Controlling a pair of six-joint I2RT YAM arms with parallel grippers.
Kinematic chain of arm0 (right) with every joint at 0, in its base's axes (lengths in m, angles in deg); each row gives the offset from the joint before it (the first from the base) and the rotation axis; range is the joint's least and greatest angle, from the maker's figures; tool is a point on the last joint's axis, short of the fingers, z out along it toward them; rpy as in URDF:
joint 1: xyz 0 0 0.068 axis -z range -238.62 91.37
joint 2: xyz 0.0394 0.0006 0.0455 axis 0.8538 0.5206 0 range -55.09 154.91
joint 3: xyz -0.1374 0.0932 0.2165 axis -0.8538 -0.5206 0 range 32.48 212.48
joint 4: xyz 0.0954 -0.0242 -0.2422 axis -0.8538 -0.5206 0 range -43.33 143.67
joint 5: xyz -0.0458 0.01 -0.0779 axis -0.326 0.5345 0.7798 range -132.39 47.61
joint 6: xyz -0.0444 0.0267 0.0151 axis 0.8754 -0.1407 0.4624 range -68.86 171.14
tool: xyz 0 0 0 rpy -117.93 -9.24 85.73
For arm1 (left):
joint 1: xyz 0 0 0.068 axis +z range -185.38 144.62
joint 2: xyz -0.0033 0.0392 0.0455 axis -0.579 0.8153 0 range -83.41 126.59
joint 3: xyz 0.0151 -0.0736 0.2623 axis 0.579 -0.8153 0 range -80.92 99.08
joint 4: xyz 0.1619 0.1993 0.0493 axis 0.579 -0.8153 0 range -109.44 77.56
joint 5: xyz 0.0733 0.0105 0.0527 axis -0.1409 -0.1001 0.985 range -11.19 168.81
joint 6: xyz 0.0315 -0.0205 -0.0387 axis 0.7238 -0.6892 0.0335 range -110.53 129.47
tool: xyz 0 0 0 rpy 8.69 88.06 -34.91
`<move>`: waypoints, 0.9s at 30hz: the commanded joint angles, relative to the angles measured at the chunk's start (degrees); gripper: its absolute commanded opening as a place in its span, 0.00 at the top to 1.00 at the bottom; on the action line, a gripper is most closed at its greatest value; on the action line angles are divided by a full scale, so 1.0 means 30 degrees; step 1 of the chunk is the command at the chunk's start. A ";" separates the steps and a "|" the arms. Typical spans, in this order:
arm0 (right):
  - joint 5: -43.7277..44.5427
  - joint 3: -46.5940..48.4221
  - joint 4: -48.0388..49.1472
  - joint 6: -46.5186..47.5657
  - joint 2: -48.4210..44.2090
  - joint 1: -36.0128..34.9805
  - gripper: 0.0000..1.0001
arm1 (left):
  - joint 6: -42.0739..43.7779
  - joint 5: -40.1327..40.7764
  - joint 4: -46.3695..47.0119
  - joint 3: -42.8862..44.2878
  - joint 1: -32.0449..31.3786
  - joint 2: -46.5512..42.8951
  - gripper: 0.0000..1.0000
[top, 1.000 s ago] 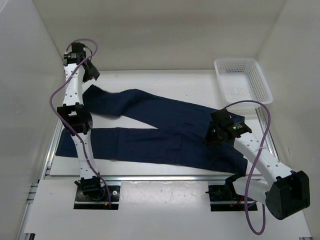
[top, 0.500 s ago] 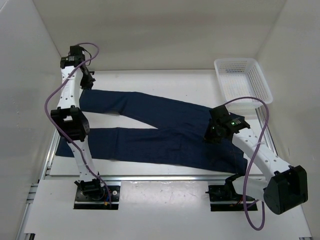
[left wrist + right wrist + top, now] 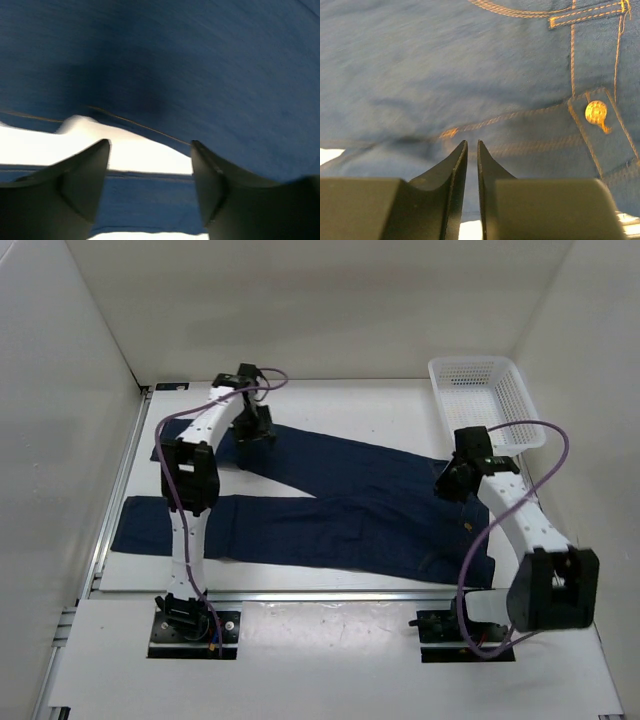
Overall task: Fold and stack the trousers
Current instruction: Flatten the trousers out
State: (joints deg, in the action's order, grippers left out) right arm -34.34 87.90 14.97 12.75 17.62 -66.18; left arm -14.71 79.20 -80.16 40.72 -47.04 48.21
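My left gripper (image 3: 150, 150) is wide open and holds nothing. In its wrist view, one finger (image 3: 80, 185) sits on each side of a big gap. Through the gap I see a strip of the white table (image 3: 145, 155). The stitched edge of a leg of the trousers (image 3: 340, 510) lies just past the fingertips. More blue cloth lies under them, nearer to the camera. The picture is blurry.

My right gripper (image 3: 472, 145) is almost closed. Only a thin slit shows between its two fingers. Blue cloth with orange thread fills the view past the tips, and it is a little bunched up right in front of them. I cannot tell if any cloth is pinched in the slit. A small gold button (image 3: 596, 112) sits off to the right of the jaws, past the tips.

From above, the trousers lie spread out on the table. The left jaws hang over the far leg, and the right jaws are at the waist end. A white basket (image 3: 440, 405) stands beyond the right jaws, near the waist end but not touching the cloth.
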 commanded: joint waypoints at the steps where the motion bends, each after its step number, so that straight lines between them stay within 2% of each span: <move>1: -0.1015 0.0101 0.1646 0.0727 0.2330 0.0525 0.81 | -0.0171 -0.0887 -0.0074 0.0441 -0.0830 -0.0775 0.21; 2: -0.1218 0.0101 0.1881 0.0727 0.3468 0.0699 0.81 | -0.0171 -0.0889 -0.0072 -0.0084 -0.1033 -0.0775 0.17; 5: -0.1689 0.0101 0.2235 0.0727 0.5433 0.0877 0.76 | -0.0171 -0.0599 0.0309 -0.0966 -0.1035 -0.0599 0.17; 7: -0.1689 0.0101 0.2702 0.0319 0.6142 0.0877 0.66 | -0.0171 -0.0420 0.0309 -0.1523 -0.1035 -0.0423 0.18; 8: -0.1892 0.0101 0.2704 0.0317 0.6783 0.0877 0.65 | -0.0171 -0.0130 0.0309 -0.1699 -0.1035 -0.0423 0.18; 12: -0.1894 0.0715 0.2704 0.0317 0.7434 0.1082 0.63 | 0.0239 0.0134 0.0688 -0.2489 -0.1035 -0.0863 0.20; 14: -0.1544 0.0717 0.2704 0.0317 0.7258 0.1519 0.56 | 0.0415 0.0603 0.0690 -0.2492 -0.1035 -0.0863 0.20; 20: -0.0841 0.0922 0.2501 0.0377 0.7461 0.1726 0.55 | 0.0415 0.0168 -0.0246 -0.0646 -0.0828 0.0075 0.20; 23: -0.0053 0.1417 0.1249 -0.0296 0.8689 0.1726 0.54 | 0.0591 -0.0389 -0.0074 -0.1549 -0.1472 -0.1238 0.21; 24: 0.0880 0.2290 0.0775 -0.0501 0.9158 0.1726 0.54 | 0.0823 -0.0391 0.0189 -0.2076 -0.1706 -0.2491 0.21; 27: 0.1297 0.3380 0.0214 -0.0736 1.0305 0.1726 0.54 | 0.1235 -0.0567 0.0368 -0.4507 -0.2703 -0.5069 0.21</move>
State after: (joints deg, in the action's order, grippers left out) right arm -35.36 95.37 17.60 12.27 45.88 -61.32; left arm -12.83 79.20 -78.98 30.39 -51.74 44.56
